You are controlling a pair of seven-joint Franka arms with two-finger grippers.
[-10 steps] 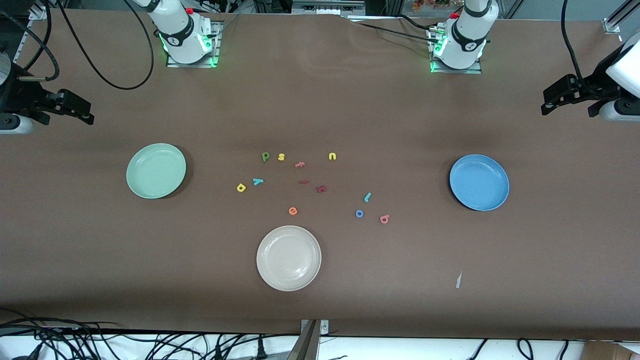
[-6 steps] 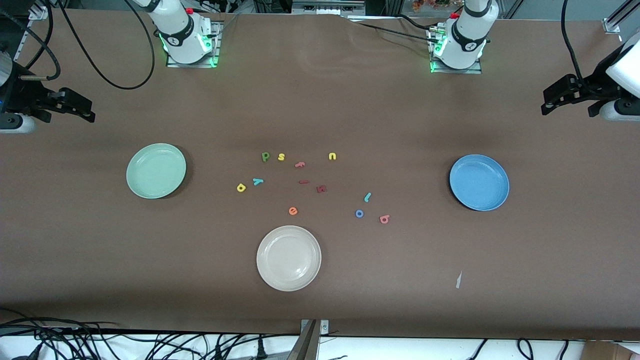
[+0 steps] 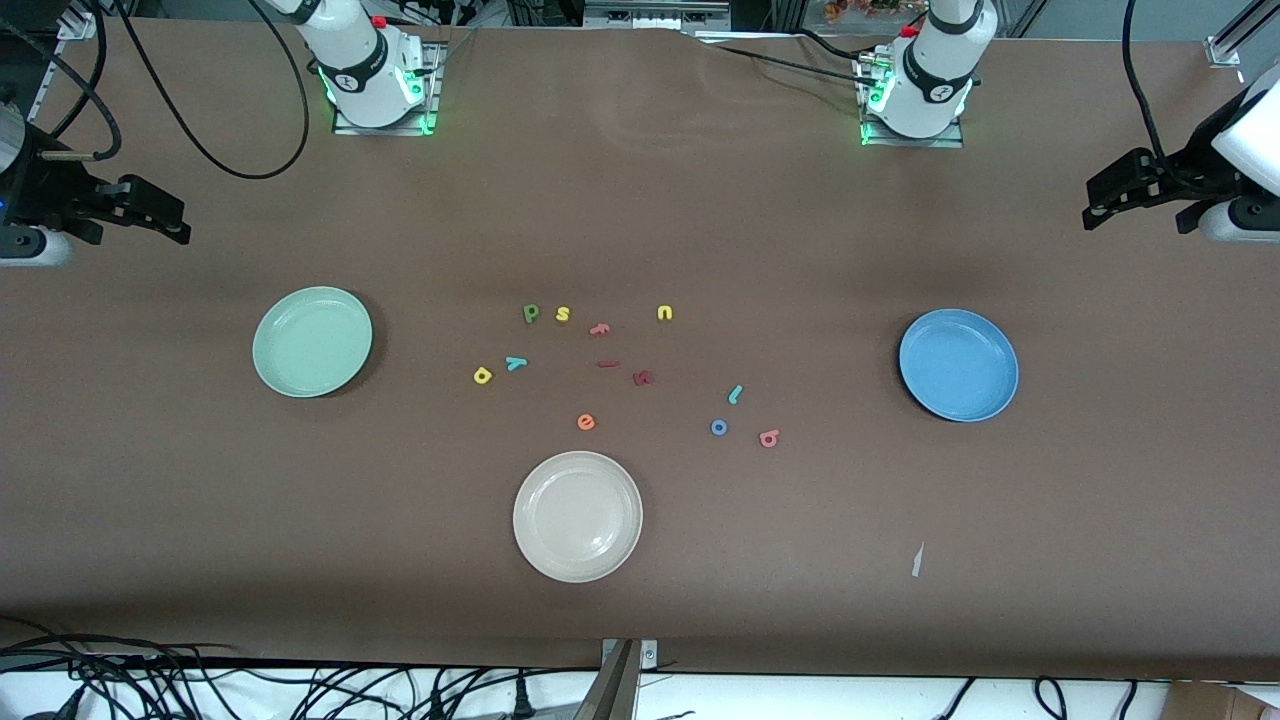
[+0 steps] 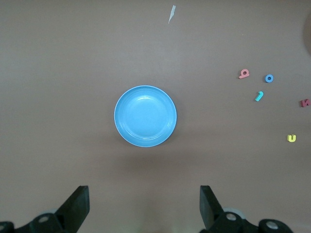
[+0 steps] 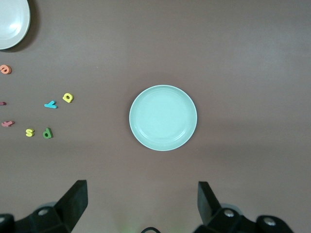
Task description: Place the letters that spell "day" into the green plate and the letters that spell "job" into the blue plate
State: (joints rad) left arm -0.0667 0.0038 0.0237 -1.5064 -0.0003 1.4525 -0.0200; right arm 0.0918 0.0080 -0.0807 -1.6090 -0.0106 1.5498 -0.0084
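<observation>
day letters (image 3: 516,363): loose mid-tabletop, toward the green plate (image 3: 312,341), so the right arm's reach is short.
job letters (image 3: 741,420): clustered toward the blue plate (image 3: 958,364).
left pincer (image 4: 144,206): wide, empty, high over the blue plate.
right pincer (image 5: 142,204): wide, empty, over the green plate.

Left gripper (image 4: 144,206) hangs high at its own table end, fingers spread wide; right gripper (image 5: 142,204) likewise, both empty.

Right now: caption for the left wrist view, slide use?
Open left claw high above the empty blue plate; j, o, b letters lie on the table.
</observation>
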